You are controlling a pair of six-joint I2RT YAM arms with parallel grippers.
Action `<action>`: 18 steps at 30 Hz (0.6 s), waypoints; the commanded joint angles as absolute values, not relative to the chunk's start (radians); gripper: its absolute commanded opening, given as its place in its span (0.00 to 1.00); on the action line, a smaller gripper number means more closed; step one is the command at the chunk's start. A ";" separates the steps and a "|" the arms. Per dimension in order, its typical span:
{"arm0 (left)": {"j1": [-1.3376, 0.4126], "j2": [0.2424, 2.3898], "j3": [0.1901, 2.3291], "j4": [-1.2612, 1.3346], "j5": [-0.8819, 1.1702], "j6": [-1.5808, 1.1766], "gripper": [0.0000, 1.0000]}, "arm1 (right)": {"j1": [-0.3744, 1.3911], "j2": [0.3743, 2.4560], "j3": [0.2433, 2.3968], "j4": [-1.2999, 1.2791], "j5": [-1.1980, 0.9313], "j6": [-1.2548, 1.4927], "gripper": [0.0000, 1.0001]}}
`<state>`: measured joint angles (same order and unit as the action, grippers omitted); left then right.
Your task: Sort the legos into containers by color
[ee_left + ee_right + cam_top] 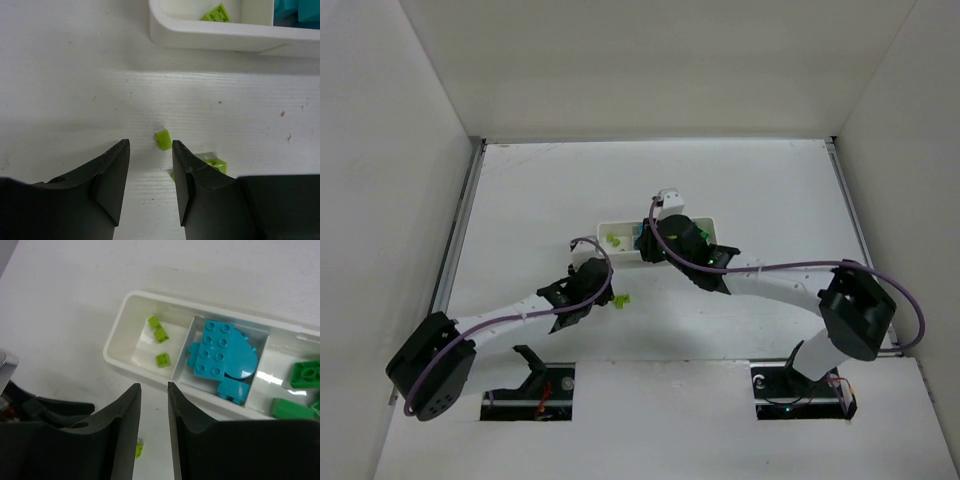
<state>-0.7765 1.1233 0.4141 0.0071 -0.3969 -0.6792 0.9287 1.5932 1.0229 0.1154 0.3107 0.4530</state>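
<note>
A yellow-green brick [162,138] is lying on the table [75,75] at lower centre of the left wrist view, just ahead of the left gripper [150,145], whose jaws are standing narrowly apart and empty. A second brick [216,165] is lying lower right. The tray [115,347] is holding sorted bricks [220,352] at centre right of the right wrist view. The right gripper [153,386] is hovering at lower centre of that view, its jaws narrow and empty.

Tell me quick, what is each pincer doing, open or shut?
Left pincer: open, holding nothing; a yellow-green lego lies just ahead.
Right pincer: open a little, holding nothing.
</note>
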 commanded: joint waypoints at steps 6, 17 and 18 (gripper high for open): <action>-0.823 1.216 0.506 0.058 -0.489 -0.675 0.35 | 0.943 1.450 0.848 0.233 0.325 0.526 0.35; -0.874 1.311 0.541 0.000 -0.601 -0.695 0.28 | 0.972 1.362 0.766 0.255 0.342 0.535 0.37; -0.875 1.319 0.543 -0.003 -0.604 -0.698 0.27 | 0.972 1.352 0.758 0.259 0.341 0.537 0.38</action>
<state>-0.8696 1.3071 0.5041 0.0219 -0.5453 -0.6815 0.9638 1.4017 0.7750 0.1890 0.3222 0.5213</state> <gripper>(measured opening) 0.280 0.374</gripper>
